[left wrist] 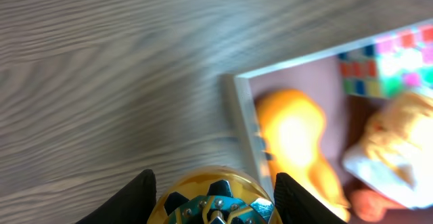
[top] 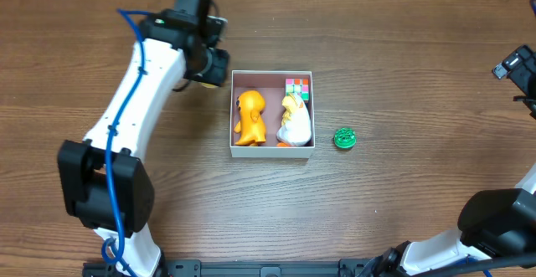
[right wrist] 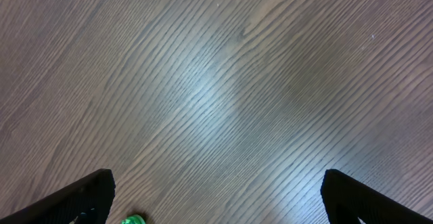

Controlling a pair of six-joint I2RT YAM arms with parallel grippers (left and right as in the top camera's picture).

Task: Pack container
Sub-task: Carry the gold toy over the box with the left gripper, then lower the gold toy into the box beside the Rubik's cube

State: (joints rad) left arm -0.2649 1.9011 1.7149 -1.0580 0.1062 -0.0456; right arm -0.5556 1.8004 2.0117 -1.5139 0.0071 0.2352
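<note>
The container (top: 231, 114) is a shallow white-walled square box in the middle of the table. An orange figure (top: 249, 116), a white and yellow duck toy (top: 294, 120) and a cube of coloured squares (top: 298, 87) lie in it. My left gripper (top: 214, 60) hangs just beyond the box's far left corner, shut on a gold ball with teal and black parts (left wrist: 203, 183). The left wrist view shows the box wall (left wrist: 240, 116) and the orange figure (left wrist: 294, 129) to the right of the ball. My right gripper (right wrist: 216, 197) stands open and empty over bare wood at the far right.
A small green round toy (top: 344, 138) lies on the table just right of the container, and its edge shows by my right gripper's left finger (right wrist: 132, 219). Brown wooden tabletop (top: 402, 193) surrounds the box.
</note>
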